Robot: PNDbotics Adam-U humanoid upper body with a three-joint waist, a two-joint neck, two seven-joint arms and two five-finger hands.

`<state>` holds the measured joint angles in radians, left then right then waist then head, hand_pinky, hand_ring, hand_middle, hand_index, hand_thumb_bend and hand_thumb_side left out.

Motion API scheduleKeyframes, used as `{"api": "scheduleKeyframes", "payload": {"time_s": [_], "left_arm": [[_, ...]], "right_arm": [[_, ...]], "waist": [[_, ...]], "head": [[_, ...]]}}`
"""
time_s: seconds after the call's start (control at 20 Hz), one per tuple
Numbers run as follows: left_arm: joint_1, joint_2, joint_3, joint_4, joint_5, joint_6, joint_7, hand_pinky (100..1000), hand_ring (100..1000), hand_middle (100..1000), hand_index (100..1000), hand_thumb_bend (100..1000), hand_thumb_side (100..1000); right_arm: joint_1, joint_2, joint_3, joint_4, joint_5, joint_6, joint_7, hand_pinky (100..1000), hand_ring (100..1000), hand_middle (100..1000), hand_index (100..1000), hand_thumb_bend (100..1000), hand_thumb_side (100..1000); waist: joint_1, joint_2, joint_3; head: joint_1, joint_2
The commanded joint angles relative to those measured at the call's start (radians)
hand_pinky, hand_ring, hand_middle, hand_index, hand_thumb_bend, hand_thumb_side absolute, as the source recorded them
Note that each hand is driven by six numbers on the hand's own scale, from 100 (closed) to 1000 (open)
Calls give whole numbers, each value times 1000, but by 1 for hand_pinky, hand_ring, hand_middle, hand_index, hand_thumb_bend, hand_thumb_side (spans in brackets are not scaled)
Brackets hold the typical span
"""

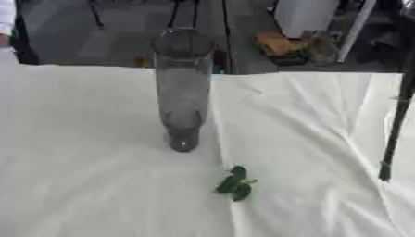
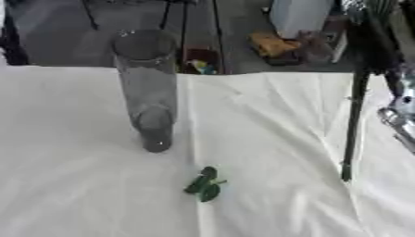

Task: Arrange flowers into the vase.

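Observation:
A tall clear glass vase (image 1: 183, 88) stands upright on the white cloth, left of centre, with nothing inside it. A small sprig of green leaves (image 1: 234, 183) lies on the cloth in front of the vase. At the right a long dark flower stem (image 2: 352, 125) hangs nearly upright, its lower end just above or on the cloth. My right hand (image 2: 379, 44) comes in at the right edge as a silver gripper closed round the stem, just below the flower's dark top. My left hand does not show.
The white cloth (image 1: 97, 185) covers the table and is creased toward the right. Beyond the table's far edge (image 1: 81, 66) lie a dark floor, chair legs, a white bin (image 1: 304, 16) and some orange clutter (image 1: 279, 45).

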<state>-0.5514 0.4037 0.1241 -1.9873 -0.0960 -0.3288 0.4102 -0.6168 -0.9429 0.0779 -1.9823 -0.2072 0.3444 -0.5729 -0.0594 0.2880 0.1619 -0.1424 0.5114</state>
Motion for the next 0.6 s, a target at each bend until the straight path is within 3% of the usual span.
{"api": "scheduleKeyframes", "payload": {"time_s": [0.05, 0.25, 0.6], "left_arm": [[-6, 9, -1, -13, 0, 1, -4, 790, 871, 865, 933, 109, 1000], [-6, 10, -3, -13, 0, 2, -6, 790, 871, 866, 933, 105, 1000], [-13, 13, -12, -13, 1, 2, -15, 790, 872, 867, 933, 100, 1000]], "right_arm": [[-62, -1, -24, -18, -12, -48, -52, 100, 100, 100, 100, 100, 1000], [-129, 20, -17, -18, -63, -101, -112, 100, 100, 100, 100, 100, 1000], [-261, 27, 16, -18, -150, -71, -215, 100, 100, 100, 100, 100, 1000]], "waist": [[1, -12, 3], [-4, -3, 21], [-18, 10, 47]], "head": [[2, -22], [-3, -39], [-16, -56]]}}
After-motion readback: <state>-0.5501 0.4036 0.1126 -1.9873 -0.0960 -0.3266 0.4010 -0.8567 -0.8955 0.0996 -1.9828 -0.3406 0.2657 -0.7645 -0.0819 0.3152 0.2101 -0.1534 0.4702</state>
